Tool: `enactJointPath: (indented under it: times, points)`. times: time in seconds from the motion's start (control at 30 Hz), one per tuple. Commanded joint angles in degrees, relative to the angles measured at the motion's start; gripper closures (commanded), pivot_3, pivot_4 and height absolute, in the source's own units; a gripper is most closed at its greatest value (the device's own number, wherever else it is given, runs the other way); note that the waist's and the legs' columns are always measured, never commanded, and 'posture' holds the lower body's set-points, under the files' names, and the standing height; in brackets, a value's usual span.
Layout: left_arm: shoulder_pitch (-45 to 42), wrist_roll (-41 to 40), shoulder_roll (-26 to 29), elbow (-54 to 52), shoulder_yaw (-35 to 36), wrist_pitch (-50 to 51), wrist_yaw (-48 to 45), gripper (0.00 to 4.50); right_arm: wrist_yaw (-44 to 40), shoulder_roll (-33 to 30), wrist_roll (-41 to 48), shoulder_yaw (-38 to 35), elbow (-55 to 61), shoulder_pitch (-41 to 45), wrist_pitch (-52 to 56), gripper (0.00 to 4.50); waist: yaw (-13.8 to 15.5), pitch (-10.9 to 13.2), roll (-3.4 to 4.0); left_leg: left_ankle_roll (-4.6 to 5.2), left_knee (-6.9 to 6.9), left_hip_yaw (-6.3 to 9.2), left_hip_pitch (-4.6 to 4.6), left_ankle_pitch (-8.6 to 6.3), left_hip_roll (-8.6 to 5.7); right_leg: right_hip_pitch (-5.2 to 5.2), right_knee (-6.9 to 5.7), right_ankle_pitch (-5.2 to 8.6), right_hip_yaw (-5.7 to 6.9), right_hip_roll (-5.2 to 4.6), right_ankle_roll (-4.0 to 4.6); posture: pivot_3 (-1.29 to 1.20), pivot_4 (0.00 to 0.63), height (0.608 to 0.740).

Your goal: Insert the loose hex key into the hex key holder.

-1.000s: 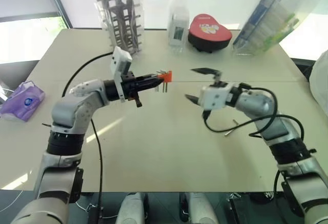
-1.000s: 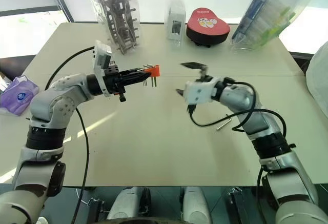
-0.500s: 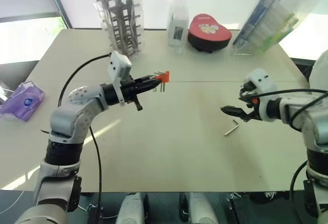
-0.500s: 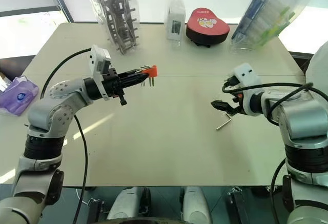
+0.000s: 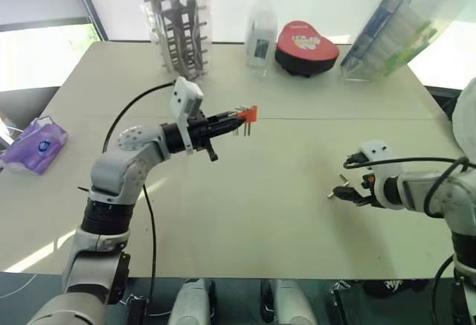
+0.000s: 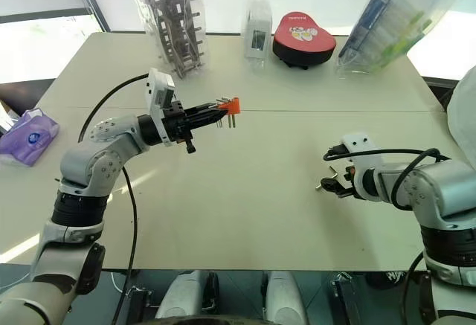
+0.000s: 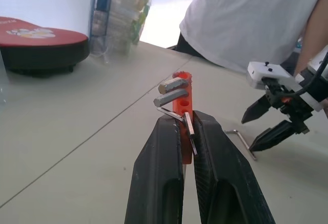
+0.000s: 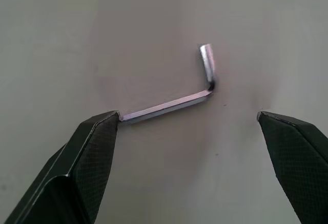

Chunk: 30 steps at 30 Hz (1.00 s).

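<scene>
The hex key holder (image 5: pixel 251 113), an orange-red block with several short grey keys sticking out, hangs above the table's middle. My left gripper (image 5: pixel 236 117) is shut on it, and the left wrist view shows both fingers (image 7: pixel 169 147) pinching the holder (image 7: pixel 183 88). The loose hex key (image 8: pixel 169 103), a bare silver L-shaped rod, lies flat on the table at the right (image 5: pixel 336 187). My right gripper (image 8: pixel 188 115) hovers low over the key, open, one fingertip at the end of the long leg and the other well apart from the bend.
Along the table's far edge stand a bagged black rack (image 5: pixel 178 31), a clear bottle (image 5: pixel 260 31), a red heart-shaped box (image 5: pixel 306 46) and a plastic bag of packages (image 5: pixel 394 27). A purple tissue pack (image 5: pixel 33 143) lies at the left edge. A person in a white shirt (image 7: pixel 241 19) is at the right.
My right arm has swung away from the holder, out to the right and down to the loose hex key on the table. The left gripper still holds the holder in about the same place.
</scene>
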State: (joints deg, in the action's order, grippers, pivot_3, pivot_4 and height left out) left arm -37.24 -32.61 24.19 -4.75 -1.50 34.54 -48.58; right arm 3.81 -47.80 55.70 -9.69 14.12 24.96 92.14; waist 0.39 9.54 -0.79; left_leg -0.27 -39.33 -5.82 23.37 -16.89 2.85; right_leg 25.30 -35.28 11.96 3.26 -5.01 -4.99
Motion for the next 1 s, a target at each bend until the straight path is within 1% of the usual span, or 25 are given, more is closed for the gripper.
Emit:
enactJointPath:
  times: [0.03,0.07,0.1,0.13,0.2,0.23,0.27,0.3,0.37,0.57,0.6,0.63,0.7,0.73,0.77,0.83,0.87,1.0]
  points:
    - [-2.74,0.53,-0.17,0.29,-0.1,-1.77,-1.28,4.5,23.14,5.77,15.78,-4.19,-7.0,4.9,0.36,0.05,-0.08,0.0,-0.03,0.0,-0.02,0.0,0.0,0.0,0.0,0.0,0.0,0.0,0.0,0.01,0.0,0.0,0.15,0.74]
    - [-2.84,0.57,-0.21,0.46,-0.07,-1.88,-1.53,4.5,29.69,7.91,19.07,-5.18,-9.07,5.93,0.36,0.05,-0.11,-0.02,-0.06,0.01,-0.01,0.0,0.0,0.01,0.0,0.0,0.0,0.0,0.0,0.01,0.01,0.0,0.15,0.74]
    - [-2.9,0.71,-0.51,0.35,-0.25,-1.87,-1.43,4.5,34.82,8.66,22.42,-5.88,-10.68,6.4,0.36,0.05,-0.12,-0.02,-0.03,0.01,-0.01,0.01,-0.01,0.0,0.02,0.0,-0.01,0.0,0.0,0.04,0.01,0.0,0.15,0.74]
    - [-2.86,0.75,-0.51,0.45,-0.1,-2.0,-1.69,4.5,41.44,11.11,24.65,-7.33,-11.85,6.76,0.36,0.05,-0.08,-0.04,-0.01,0.01,0.0,0.01,0.02,0.01,0.02,0.02,-0.01,0.0,0.0,0.03,0.01,0.0,0.15,0.74]
    - [-2.74,0.96,-0.76,0.44,0.04,-2.23,-1.9,4.5,55.66,8.73,39.23,-3.35,-13.1,4.59,-6.87,0.05,0.11,-0.03,-0.04,0.01,0.0,0.02,0.04,0.0,0.03,0.02,0.0,-0.01,0.01,0.03,0.0,0.0,0.15,0.74]
    - [-2.72,1.07,-0.87,0.48,0.07,-2.32,-1.95,4.5,62.02,6.22,47.28,-0.23,-12.85,3.21,-11.8,0.05,0.32,-0.03,-0.04,0.01,0.0,0.01,0.06,0.01,0.02,0.03,0.01,0.0,0.01,0.01,0.0,0.0,0.15,0.74]
    - [-2.74,1.26,-1.31,0.22,-0.25,-2.28,-1.56,4.5,65.8,3.52,53.18,2.07,-12.57,1.99,-15.35,0.05,0.42,-0.03,-0.04,0.03,0.0,0.02,0.07,0.0,0.02,0.01,0.04,0.0,0.01,0.0,-0.01,0.0,0.15,0.74]
    - [-2.76,1.28,-1.22,0.6,-0.1,-2.55,-1.78,4.5,68.63,2.37,55.99,3.39,-11.45,0.73,-17.86,0.05,0.43,-0.02,-0.06,0.06,0.0,0.02,0.11,-0.02,-0.01,0.01,0.07,0.0,0.01,-0.02,-0.01,0.0,0.15,0.74]
    - [-2.83,1.39,-1.31,1.14,0.04,-2.98,-2.0,4.5,70.64,0.9,57.3,4.32,-9.13,-1.23,-20.59,0.05,0.25,-0.02,-0.07,0.12,-0.01,0.02,0.12,-0.05,-0.02,-0.05,0.19,0.01,-0.01,-0.02,-0.02,0.0,0.15,0.74]
    - [-3.11,1.93,-2.73,2.02,-0.42,-3.77,-2.06,4.5,70.29,-2.33,57.3,3.94,-5.6,-4.38,-23.98,0.05,0.15,-0.03,-0.07,0.17,-0.01,0.05,0.09,-0.08,-0.01,-0.06,0.15,0.0,-0.05,0.02,-0.03,0.0,0.15,0.74]
    - [-3.28,2.02,-2.93,2.26,-0.46,-3.93,-2.12,4.5,70.5,-2.43,57.3,4.18,-5.47,-4.48,-24.42,0.56,0.15,-0.03,-0.06,0.17,-0.01,0.05,0.08,-0.08,0.0,-0.06,0.14,0.0,-0.05,0.03,-0.03,0.0,0.15,0.74]
    - [-3.45,2.1,-3.08,2.5,-0.47,-4.05,-2.16,4.5,70.77,-2.36,57.3,4.42,-5.37,-4.5,-24.79,0.83,0.14,-0.03,-0.06,0.17,-0.01,0.05,0.08,-0.08,0.0,-0.06,0.14,0.0,-0.05,0.03,-0.03,0.0,0.15,0.74]
    - [-3.79,2.31,-3.35,3.07,-0.46,-4.37,-2.34,4.5,71.06,-2.09,57.3,5.2,-5.07,-4.2,-25.34,1.85,0.13,-0.03,-0.06,0.17,-0.01,0.05,0.08,-0.08,0.0,-0.06,0.14,0.0,-0.05,0.03,-0.03,0.0,0.15,0.74]
    - [-3.9,2.42,-3.48,3.29,-0.47,-4.5,-2.39,4.5,71.19,-1.93,57.3,5.52,-4.98,-4.04,-25.55,2.24,0.14,-0.03,-0.06,0.17,-0.01,0.05,0.08,-0.08,0.0,-0.05,0.14,0.0,-0.05,0.03,-0.03,0.0,0.15,0.74]
    - [-4.04,2.51,-3.63,3.52,-0.48,-4.63,-2.42,4.5,71.09,-1.92,57.3,6.06,-4.95,-3.62,-25.61,2.9,0.14,-0.03,-0.07,0.17,-0.01,0.05,0.08,-0.08,0.0,-0.05,0.14,0.0,-0.05,0.03,-0.03,0.0,0.15,0.74]
    - [-4.21,2.61,-3.89,3.81,-0.52,-4.85,-2.44,4.5,70.39,-1.92,57.3,7.36,-4.96,-2.44,-25.53,3.85,0.14,-0.03,-0.06,0.17,-0.01,0.05,0.08,-0.08,0.0,-0.05,0.15,0.0,-0.05,0.03,-0.03,0.0,0.15,0.74]
    - [-4.26,2.66,-4.0,3.89,-0.54,-4.93,-2.44,4.5,70.28,-1.89,57.3,7.85,-5.03,-1.98,-25.58,4.48,0.14,-0.03,-0.07,0.17,-0.01,0.05,0.08,-0.08,0.0,-0.05,0.15,0.0,-0.05,0.03,-0.03,0.0,0.15,0.74]
    - [-4.36,2.94,-4.14,4.32,-0.39,-5.37,-2.63,4.5,67.64,-3.28,57.3,10.19,-5.01,0.8,-24.98,4.48,0.14,-0.03,-0.06,0.17,-0.01,0.05,0.08,-0.08,0.0,-0.05,0.15,0.0,-0.06,0.03,-0.03,0.0,0.15,0.74]
